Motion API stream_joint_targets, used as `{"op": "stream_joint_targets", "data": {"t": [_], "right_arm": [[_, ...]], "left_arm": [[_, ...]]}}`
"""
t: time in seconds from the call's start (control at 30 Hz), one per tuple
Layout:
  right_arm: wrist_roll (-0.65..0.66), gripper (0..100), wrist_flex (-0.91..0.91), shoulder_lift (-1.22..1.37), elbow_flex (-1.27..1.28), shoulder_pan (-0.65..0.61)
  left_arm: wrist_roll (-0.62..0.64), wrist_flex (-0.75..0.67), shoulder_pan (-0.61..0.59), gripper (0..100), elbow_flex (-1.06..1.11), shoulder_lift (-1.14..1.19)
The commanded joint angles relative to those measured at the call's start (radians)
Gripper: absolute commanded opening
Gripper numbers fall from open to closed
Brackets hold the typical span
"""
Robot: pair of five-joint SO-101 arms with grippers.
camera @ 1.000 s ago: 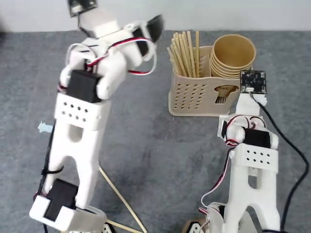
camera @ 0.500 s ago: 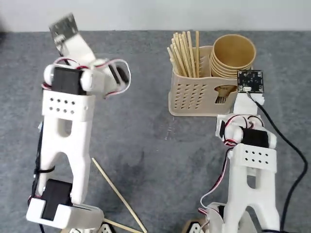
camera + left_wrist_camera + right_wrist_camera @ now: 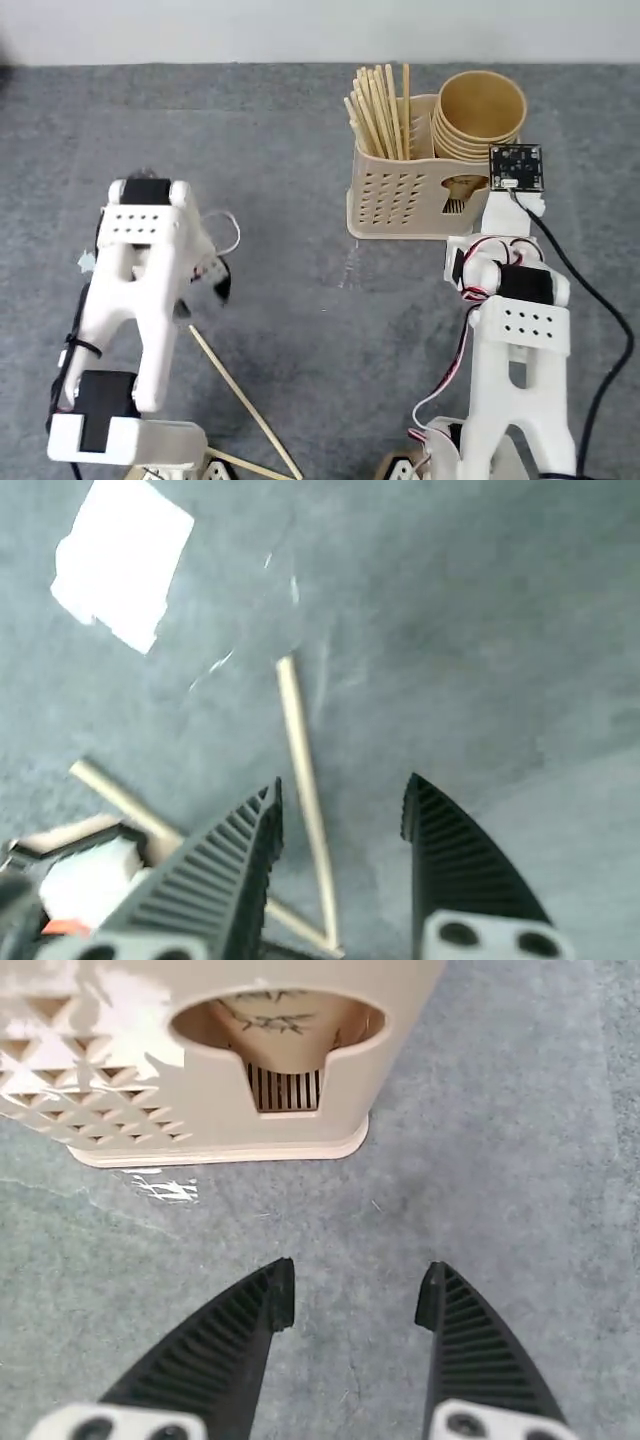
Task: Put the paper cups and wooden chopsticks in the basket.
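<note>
Basket (image 3: 400, 200) sits at the far side of the grey counter (image 3: 300, 150), in front of the right arm. It has 2 compartments: the paper cups (image 3: 482, 110) are nested in one stack in the right-hand one, & a bundle of wooden chopsticks (image 3: 380, 105) stands near upright in the left-hand one. Right end effector (image 3: 358, 1275) hangs low over the counter near the basket's end wall, fingers spread apart w/ nothing between them; bare grey surface shows in the gap. Through the handle cutout in that wall, part of the paper cups shows. In the high view the right arm's camera board (image 3: 519, 167) overlaps the basket's near right corner. Left arm is folded back toward its base, well apart from the basket. Left end effector (image 3: 343, 785) points down at the counter, released & empty, fingers apart. A loose chopstick (image 3: 303, 790) lies flat on the counter under that gap, running roughly lengthwise between the 2 fingers; can't tell if either finger touches it. A second chopstick (image 3: 110, 788) lies off to one side, & the 2 meet at their ends in a V — in the high view that V sits by the left arm's base, at the near edge. A white scrap (image 3: 120, 565) lies flat on the counter beyond the loose chopstick's far tip, apart from it.
</note>
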Motion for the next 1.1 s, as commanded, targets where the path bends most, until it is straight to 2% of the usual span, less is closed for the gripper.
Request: {"op": "stream_joint_targets", "data": {"t": [0.0, 0.33, 0.6, 0.7, 0.83, 1.07], "right_arm": [[-0.003, 21.2, -0.015, -0.001, -0.008, -0.010], [-0.003, 21.2, -0.012, -0.001, -0.008, -0.010], [-0.003, 21.2, -0.013, -0.001, -0.008, -0.010], [-0.003, 21.2, -0.013, -0.001, -0.008, -0.010], [-0.003, 21.2, -0.013, -0.001, -0.008, -0.010], [-0.003, 21.2, -0.013, -0.001, -0.008, -0.010]], "left_arm": [[-0.017, -0.057, -0.003, 19, 0.085, -0.049], [-0.017, -0.436, -0.002, 19, 0.440, -0.049], [-0.011, -0.609, 0.003, 19, 0.529, -0.048], [-0.009, -0.713, 0.003, 14, 0.552, -0.048], [0.006, -0.721, 0.025, 1, 0.532, -0.048], [0.107, -0.733, 0.144, 1, 0.518, -0.049]]}}
